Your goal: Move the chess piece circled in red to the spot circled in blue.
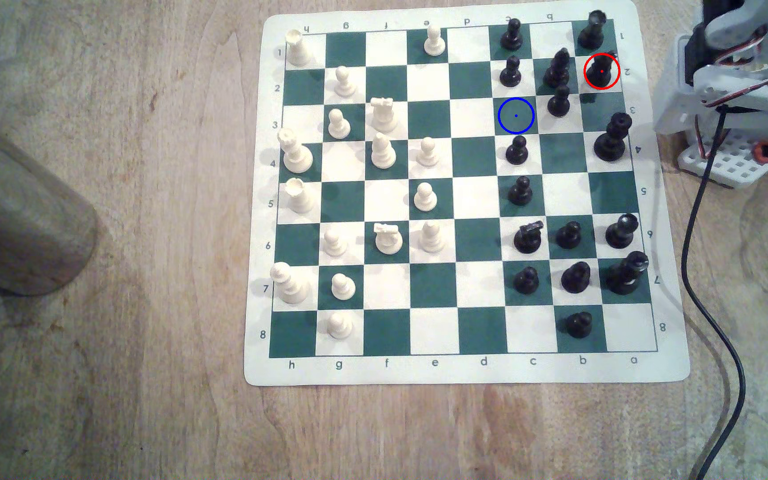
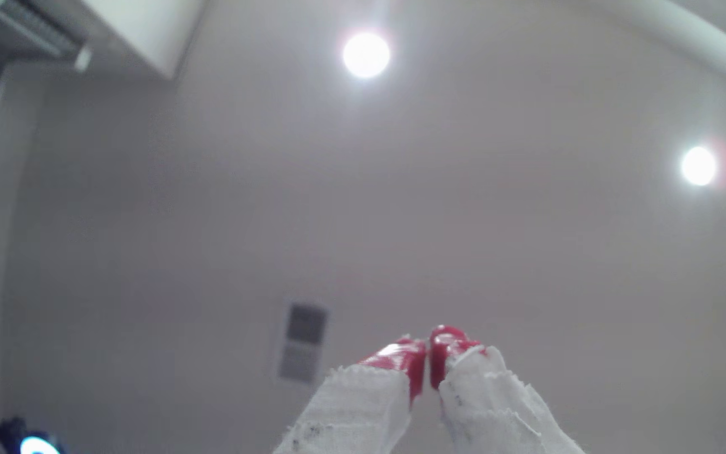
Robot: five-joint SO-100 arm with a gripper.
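**Letters and numbers on the board's border**

We read coordinates printed on the white border of the chess mat [image 1: 465,369]: along its near edge h, g, f, e, d, c, b, a from the exterior view's left to right; down both sides the numbers 1 to 8. The far edge repeats the letters upside down, partly blurred.

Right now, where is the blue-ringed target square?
In the exterior view, the blue-ringed square lies toward the board's upper right, empty, between black pawns above and below.
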